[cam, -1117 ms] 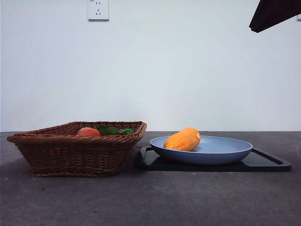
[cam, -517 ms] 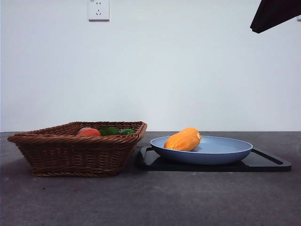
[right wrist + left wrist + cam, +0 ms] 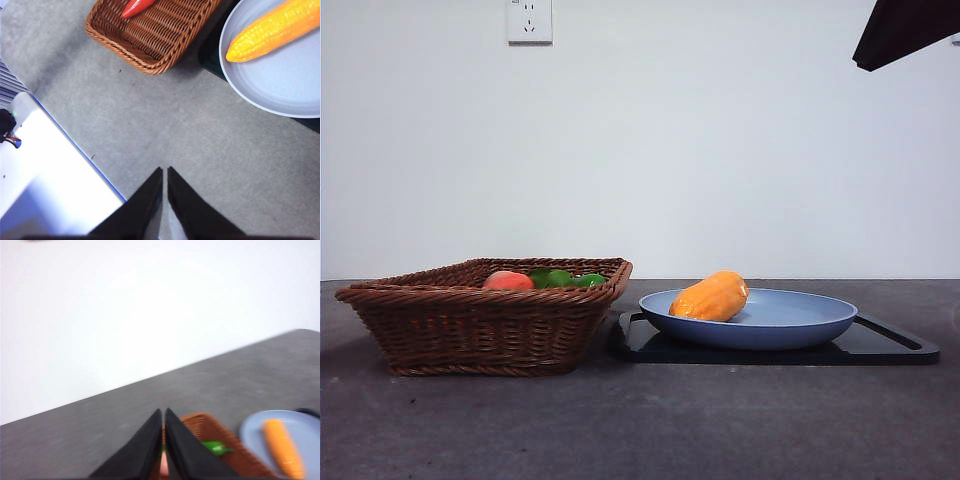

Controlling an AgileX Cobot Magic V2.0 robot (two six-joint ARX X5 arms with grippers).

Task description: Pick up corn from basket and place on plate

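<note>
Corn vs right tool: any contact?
Apart. Right wrist view: the corn lies on the plate, with bare table between it and the right tool, whose jaws are shut on nothing.

Peach (image 3: 507, 280), green items (image 3: 560, 277), black tray (image 3: 880, 345), wall socket (image 3: 529, 20)

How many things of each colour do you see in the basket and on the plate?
Orange-yellow: 1, the corn on the plate
Pink-red: 1, a peach in the basket
Red: 1, a long red piece in the basket
Green: at least 1, the green items, partly hidden
Total: at least 4
</note>
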